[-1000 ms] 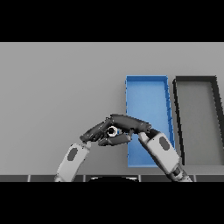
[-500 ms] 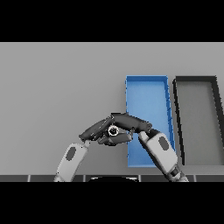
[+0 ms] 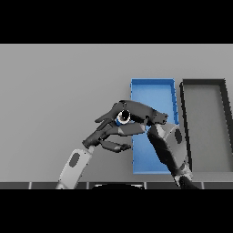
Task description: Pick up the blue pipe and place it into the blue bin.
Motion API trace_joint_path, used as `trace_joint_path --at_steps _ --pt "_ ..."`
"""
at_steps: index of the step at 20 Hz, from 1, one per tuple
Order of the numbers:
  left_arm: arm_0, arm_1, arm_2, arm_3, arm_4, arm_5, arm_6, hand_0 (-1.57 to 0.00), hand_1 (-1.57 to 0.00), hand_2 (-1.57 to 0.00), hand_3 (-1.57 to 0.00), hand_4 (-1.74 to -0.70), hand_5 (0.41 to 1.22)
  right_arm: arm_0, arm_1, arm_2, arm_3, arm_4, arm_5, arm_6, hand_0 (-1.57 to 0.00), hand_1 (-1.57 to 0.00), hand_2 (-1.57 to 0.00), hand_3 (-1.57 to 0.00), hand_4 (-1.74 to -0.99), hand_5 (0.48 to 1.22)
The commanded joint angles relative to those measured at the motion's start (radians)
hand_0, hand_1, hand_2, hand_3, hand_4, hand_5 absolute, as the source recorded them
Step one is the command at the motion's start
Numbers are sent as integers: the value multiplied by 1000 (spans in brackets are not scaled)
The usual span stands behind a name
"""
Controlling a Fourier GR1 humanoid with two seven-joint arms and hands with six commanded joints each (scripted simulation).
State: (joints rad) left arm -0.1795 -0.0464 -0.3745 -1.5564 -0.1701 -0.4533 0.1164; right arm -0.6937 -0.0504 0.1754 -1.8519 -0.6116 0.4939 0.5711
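Right hand grips the pipe beside the blue bin

The left hand (image 3: 107, 134) lies nearest with fingers relaxed and straight, just under the right hand (image 3: 139, 113), whose fingers curl round the pipe (image 3: 123, 118) above the table (image 3: 54, 91) at the bin (image 3: 152, 88)'s left edge. A dark bin (image 3: 205, 123) stands beside it, rightward.

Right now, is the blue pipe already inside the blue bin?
No, the blue pipe is held in the right hand, just left of the blue bin.

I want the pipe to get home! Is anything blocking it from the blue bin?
Nothing visible does. The right hand holds the pipe just left of the blue bin, which looks empty. The left hand sits below the pipe, away from the bin.
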Motion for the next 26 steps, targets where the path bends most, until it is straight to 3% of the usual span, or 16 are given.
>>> trace_joint_path --at_steps 1,4,6,8,11,15,19,23,26 --pt "10 3 -7 -2 -3 -4 2 -3 -3 -3 -2 -961 475 -40 -10 -26 16 -41 -26 15 -1571 -1571 -1571 -1571 -1496 1221" --pt "11 7 -3 -26 2 -1 1 -1 -1 -1 -1 -951 473 -178 -47 -121 92 -78 -97 -8 -1571 -1571 -1571 -1571 -1497 1221" --pt "8 8 -6 -22 -6 1 -11 0 0 0 0 -947 468 -248 -75 -178 146 -42 -143 -43 -1571 -1571 -1571 -1571 -1498 1221" --pt "38 27 -10 -48 -5 -5 -34 0 0 0 0 -948 466 -285 -117 -224 212 -5 -133 -70 -1571 -1571 -1571 -1571 -1498 1221" --pt "38 21 -5 -62 6 -1 -2 1 1 1 1 -950 472 -276 -157 -273 295 94 -141 -100 -1571 -1571 -1571 -1571 -1498 1221" --pt "18 22 8 -52 6 3 17 1 1 1 1 -947 470 -214 -190 -311 366 178 -132 -77 -1571 -1571 -1571 -1571 -1499 1221" --pt "18 23 4 -24 -11 6 -23 1 1 1 1 -941 462 -126 -196 -323 396 254 -135 -26 -1571 -1571 -1571 -1571 -1499 1221" --pt "20 27 5 -44 -15 15 -35 1 1 1 1 -929 462 -12 -198 -328 378 334 -141 33 -1571 -1571 -1571 -1571 -1500 1221" --pt "23 30 5 -43 -24 23 -38 1 1 1 1 -928 465 61 -185 -312 394 403 -181 39 -1571 -1571 -1571 -1571 -1500 1221"
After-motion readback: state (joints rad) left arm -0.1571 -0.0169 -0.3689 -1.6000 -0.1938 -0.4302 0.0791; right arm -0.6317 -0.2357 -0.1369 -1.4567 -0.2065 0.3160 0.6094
